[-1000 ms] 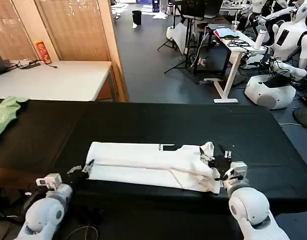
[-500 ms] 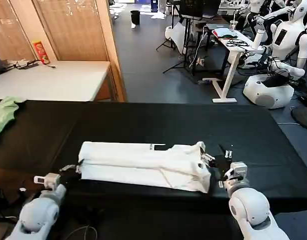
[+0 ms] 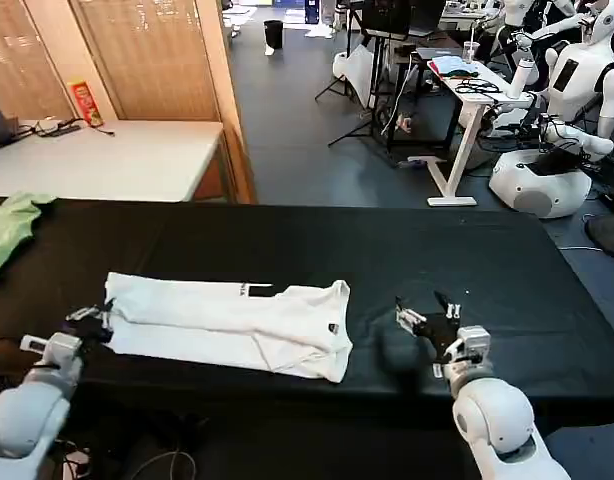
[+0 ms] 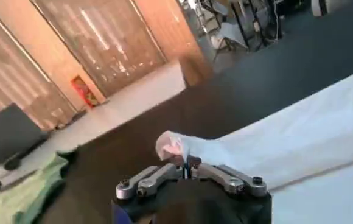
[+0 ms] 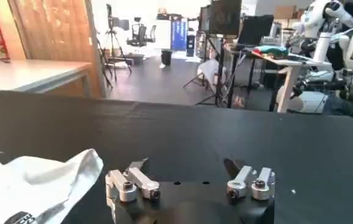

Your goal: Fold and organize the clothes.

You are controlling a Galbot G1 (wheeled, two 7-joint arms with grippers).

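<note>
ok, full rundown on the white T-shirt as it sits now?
The white T-shirt lies folded into a long, flat strip on the black table, towards the robot's left. It looks like soft cotton, lightly creased. A dark bit of print shows at its far edge and a small dark label near its right end. The left gripper is shut on its left end; the right gripper sits open, apart from it.

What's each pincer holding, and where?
Left pincer is shut on the T-shirt, pinching its left end. Right pincer is open, holding nothing.
</note>
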